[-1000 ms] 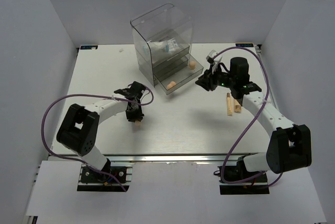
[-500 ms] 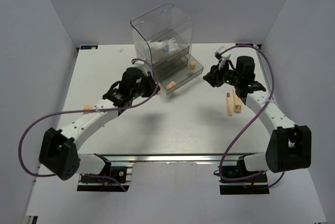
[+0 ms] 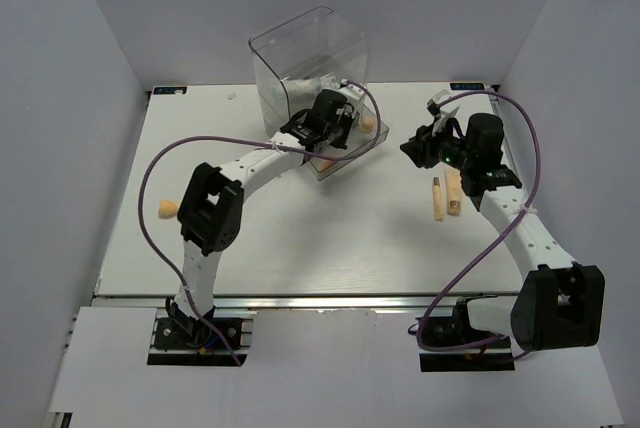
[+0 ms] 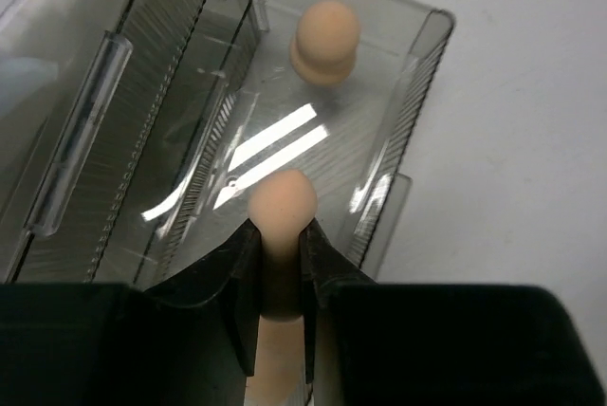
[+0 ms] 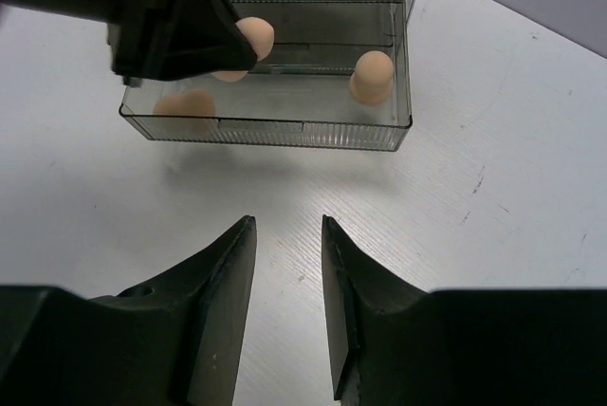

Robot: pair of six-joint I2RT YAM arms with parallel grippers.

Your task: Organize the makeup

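**Sponge swung across to the open drawer**

Swinging over from the near-left of the worktop (image 3: 300,238), the left arm now reaches the clear drawer box (image 3: 300,48) at the back. Its left pincer (image 4: 281,233) is closed on a peach sponge (image 4: 282,199), held over the pulled-out bottom drawer (image 4: 417,74). Whether the sponge touches the drawer floor yet I can't tell from here. Its long axis runs across the pincer's fingers, rounded tip pointing ahead toward a second sponge (image 4: 324,38) standing at the drawer's far end. It looks feather-light and squashy, so a grip round its narrow waist suits it, and it should drop harmlessly. The right pincer (image 5: 287,235) hangs part open and empty over the worktop, facing the drawer.
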